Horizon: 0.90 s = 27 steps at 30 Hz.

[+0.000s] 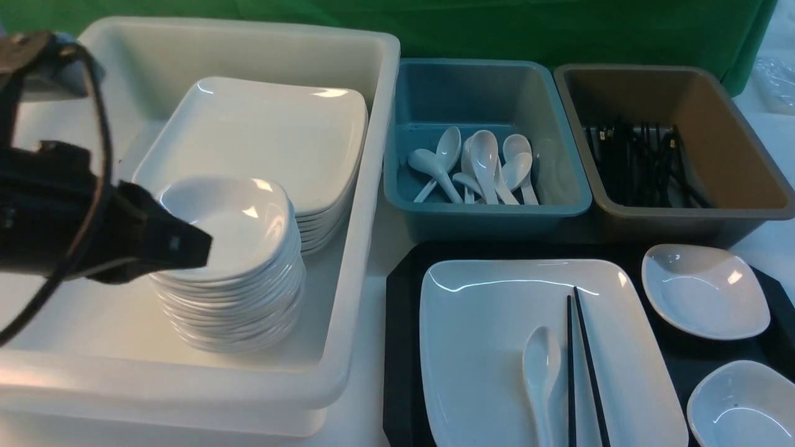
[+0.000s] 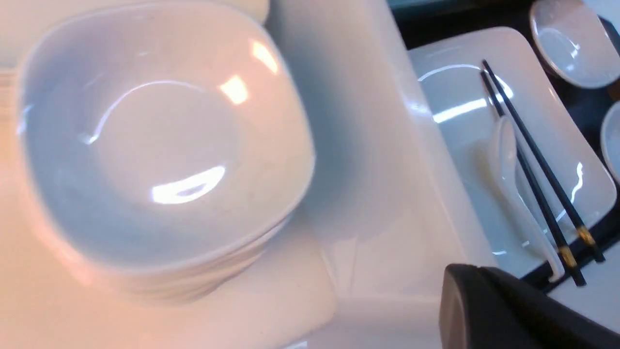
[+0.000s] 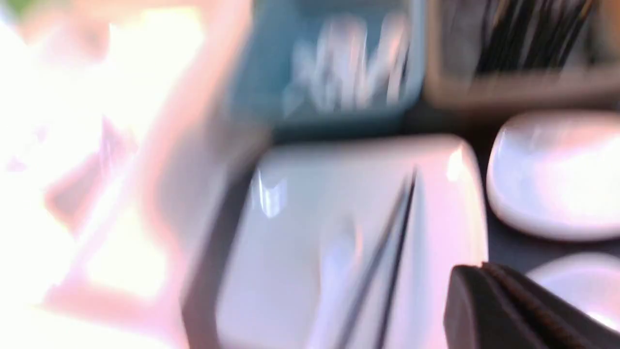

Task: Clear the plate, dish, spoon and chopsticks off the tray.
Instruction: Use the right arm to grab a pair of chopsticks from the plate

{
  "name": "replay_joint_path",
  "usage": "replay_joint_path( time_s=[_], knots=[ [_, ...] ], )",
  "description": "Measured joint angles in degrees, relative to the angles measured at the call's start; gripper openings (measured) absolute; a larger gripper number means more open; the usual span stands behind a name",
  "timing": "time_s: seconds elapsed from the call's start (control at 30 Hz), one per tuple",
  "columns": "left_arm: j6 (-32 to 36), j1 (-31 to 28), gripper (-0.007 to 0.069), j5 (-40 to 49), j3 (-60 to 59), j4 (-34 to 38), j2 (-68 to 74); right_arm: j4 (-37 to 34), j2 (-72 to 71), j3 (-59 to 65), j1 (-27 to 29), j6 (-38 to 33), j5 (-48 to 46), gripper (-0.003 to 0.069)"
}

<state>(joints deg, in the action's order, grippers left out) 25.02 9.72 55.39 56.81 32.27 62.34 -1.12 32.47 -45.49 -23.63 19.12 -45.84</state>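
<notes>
- Finding plate (image 1: 484, 335), spoon (image 1: 541, 372), chopsticks (image 1: 581, 366) and two small dishes (image 1: 705, 292) on the tray (image 1: 400, 347), we judge all left to clear.
- Left end effector (image 1: 186, 243), right end effector (image 3: 477, 283): closed, empty.

Backdrop: green cloth (image 1: 559, 25) hung across the far edge.
Tabletop (image 1: 773, 245): white, plain.
Light: bright, from above, throwing glare on glossy surfaces.
</notes>
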Motion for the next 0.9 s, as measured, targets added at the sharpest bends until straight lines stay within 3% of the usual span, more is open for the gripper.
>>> replay_joint_path(
  time_s=[0.03,0.13,0.17,0.33,0.5,0.6,0.9],
  knots=[
    [-0.15,1.2,0.0001,0.0,0.51,-0.45,0.6,0.01,1.42,-0.76,-0.35,-0.49,-0.53,0.0033],
    [-4.66,12.92,0.0001,0.07,5.04,-7.0,5.67,1.12,13.55,-5.03,-6.1,-2.39,-6.03,0.0061],
    [-4.98,13.54,0.0001,0.07,5.04,-7.47,5.95,1.12,13.55,-5.03,-6.1,-2.39,-6.03,0.0061],
    [-10.33,27.65,0.0001,1.41,10.71,-16.72,13.33,1.96,31.47,-7.95,-8.51,-3.03,-7.27,0.0244],
    [-10.73,33.16,0.0001,2.0,13.26,-17.72,17.5,2.29,43.12,-10.22,-8.51,-1.73,-7.16,0.0448],
    [-9.07,35.15,0.0001,1.92,14.16,-18.26,19.8,2.35,48.99,-12.04,-8.51,-1.19,-7.03,0.0517],
    [-5.42,35.98,0.0001,1.0,14.29,-20.24,22.8,3.94,58.87,-13.65,-8.51,2.0,-2.3,0.054]
  ],
)
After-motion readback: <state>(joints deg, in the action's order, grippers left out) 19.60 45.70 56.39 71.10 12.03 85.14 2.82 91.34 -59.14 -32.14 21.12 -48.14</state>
